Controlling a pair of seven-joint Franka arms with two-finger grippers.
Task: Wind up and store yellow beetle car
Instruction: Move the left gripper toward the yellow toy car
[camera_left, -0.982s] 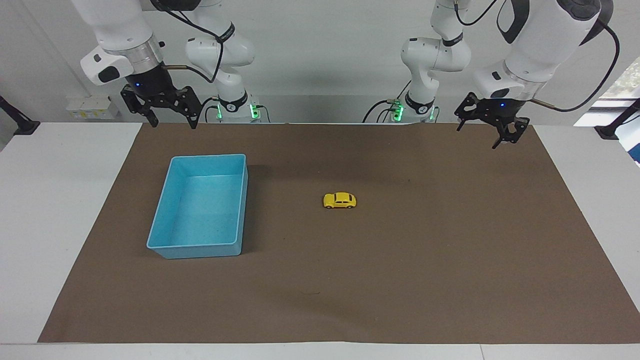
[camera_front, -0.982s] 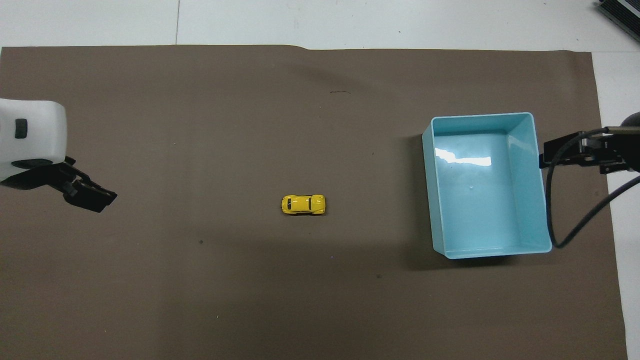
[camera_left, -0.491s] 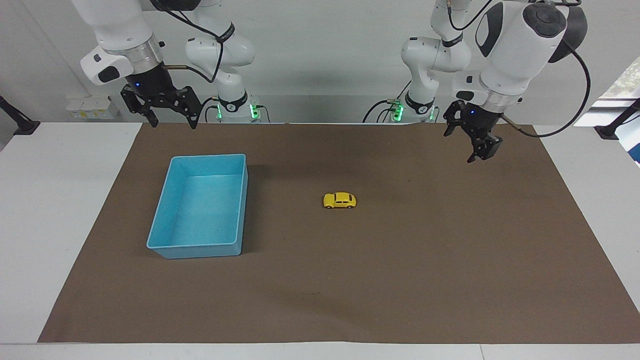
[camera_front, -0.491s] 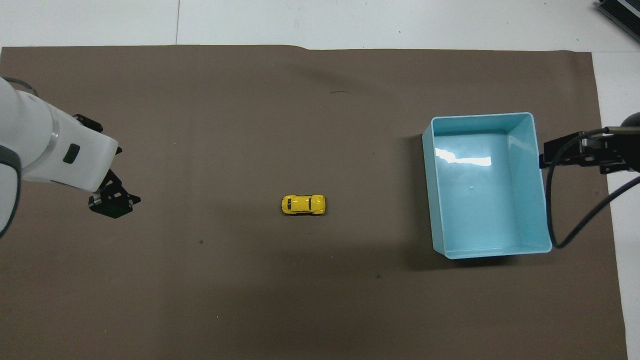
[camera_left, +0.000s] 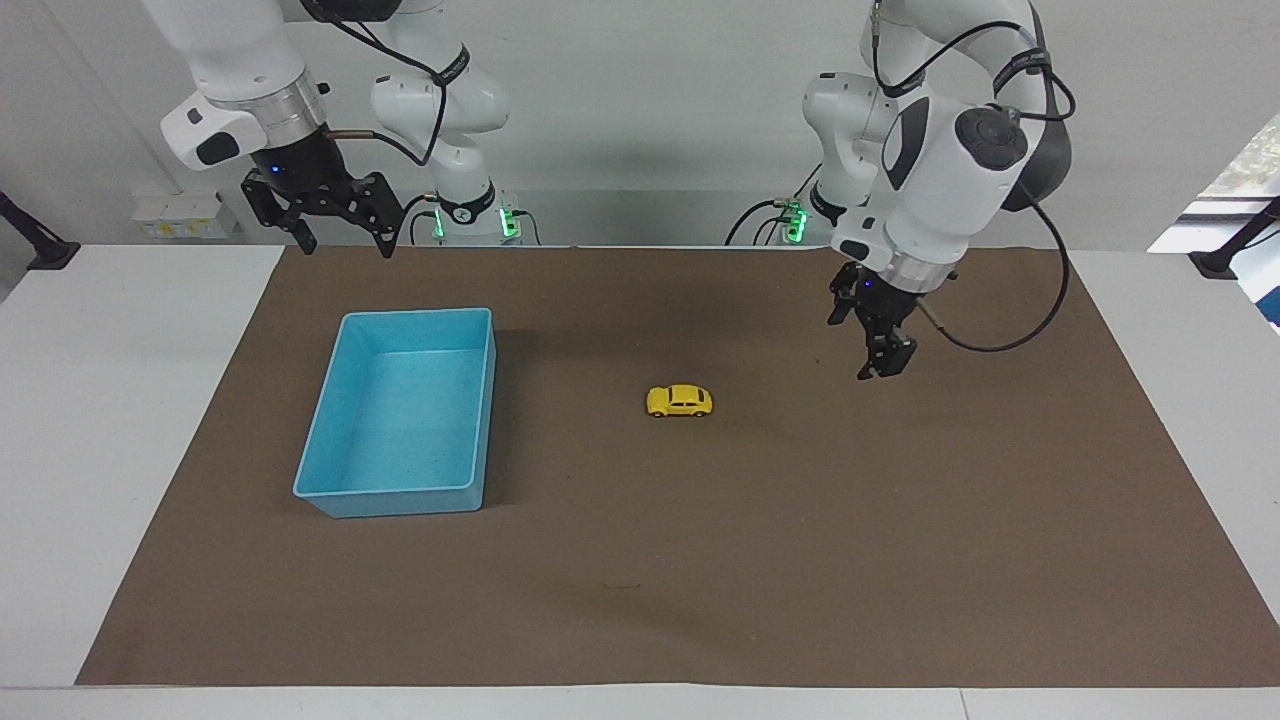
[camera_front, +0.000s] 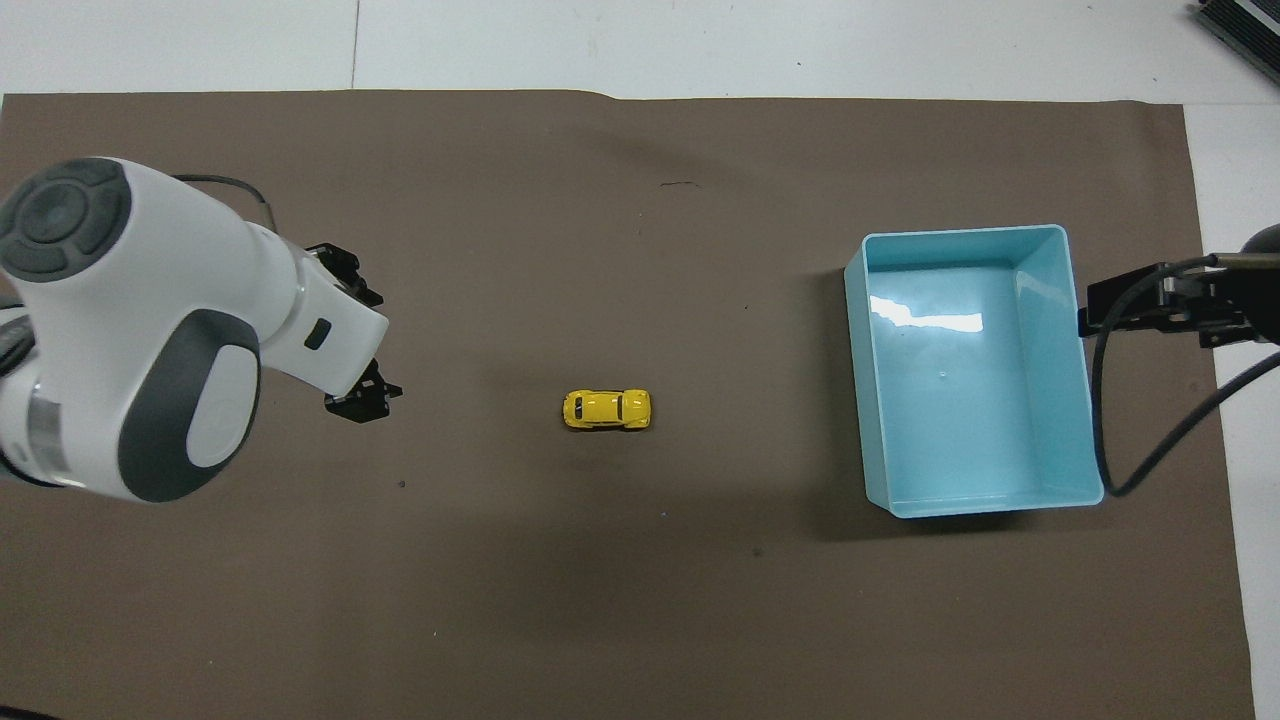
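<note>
The yellow beetle car (camera_left: 679, 401) stands on its wheels in the middle of the brown mat, also in the overhead view (camera_front: 606, 409). The light-blue tray (camera_left: 400, 499) is empty and sits toward the right arm's end of the table, its wall showing in the overhead view (camera_front: 855, 380). My left gripper (camera_left: 868, 348) hangs open and empty above the mat, beside the car toward the left arm's end; it shows in the overhead view (camera_front: 362, 405). My right gripper (camera_left: 341, 243) waits open and empty, raised over the mat's edge close to the tray's robot-side end.
The brown mat (camera_left: 900, 560) covers most of the white table. The right arm's cable (camera_front: 1110, 440) loops beside the tray. Power sockets (camera_left: 180, 215) sit on the wall near the right arm.
The left arm has swung from over the mat's corner down and toward the car, its gripper turning on the way. The right arm, car and tray have not moved.
</note>
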